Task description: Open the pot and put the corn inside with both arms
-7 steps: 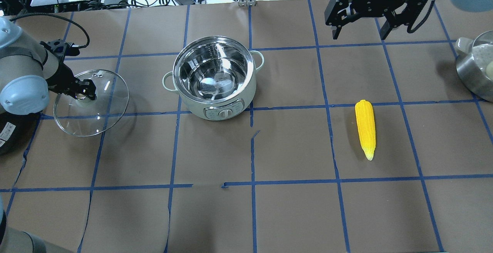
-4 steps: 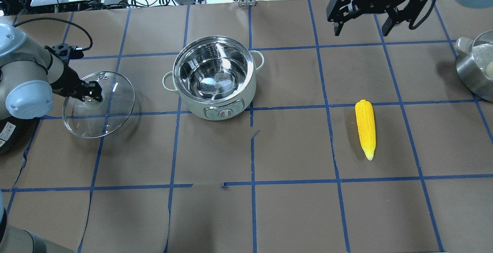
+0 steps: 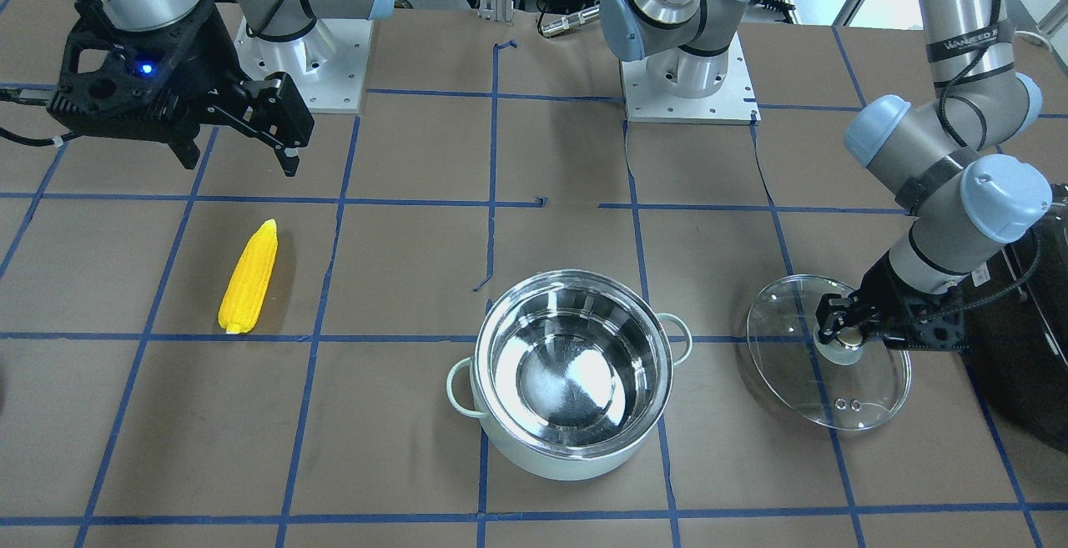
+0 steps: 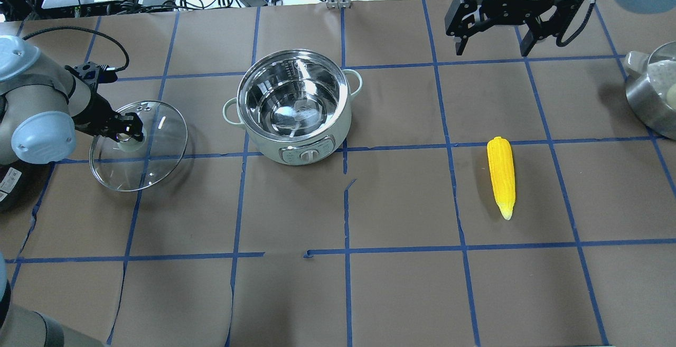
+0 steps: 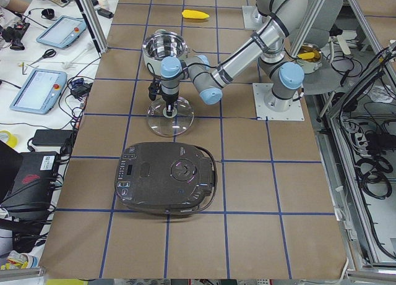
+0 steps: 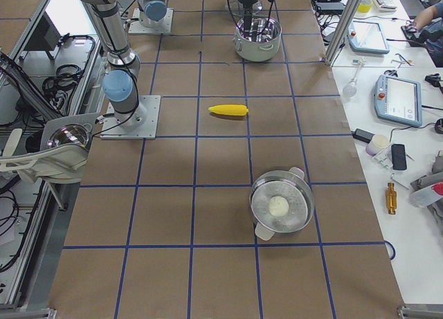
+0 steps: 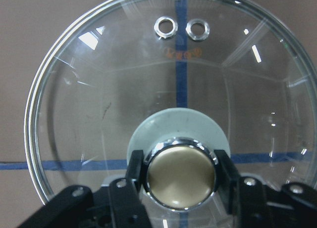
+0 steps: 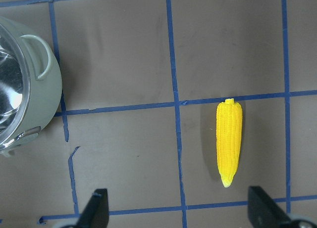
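The left gripper (image 4: 128, 133) is clamped on the knob (image 7: 181, 176) of the glass lid (image 4: 153, 162). Its wrist camera shows a black finger (image 7: 134, 171) pressed against each side of the brass-coloured knob. The lid hangs low over the brown paper of the table (image 4: 401, 283), off to the robot's left of the pot. I can't tell whether its rim touches the paper. From the table's end, the big black appliance (image 5: 167, 177) sits just beyond the lid, further out on that same side.

The right gripper (image 4: 491, 47) hangs high over the other half of the table with its fingers spread wide and nothing between them. Its wrist camera looks straight down on the corn (image 4: 501, 175), which lies flat on the paper, well clear of the fingertips. The cob lies between two blue tape lines, its pointed end toward the robot.

The pot (image 4: 338, 125) stands uncovered near the middle of the table, its shiny steel inside showing and its control panel facing the robot. It is well apart from the corn, with the lid on its other side. A steel bowl (image 6: 257, 194) with something pale and round in it sits at the far right end of the table, beyond the corn.
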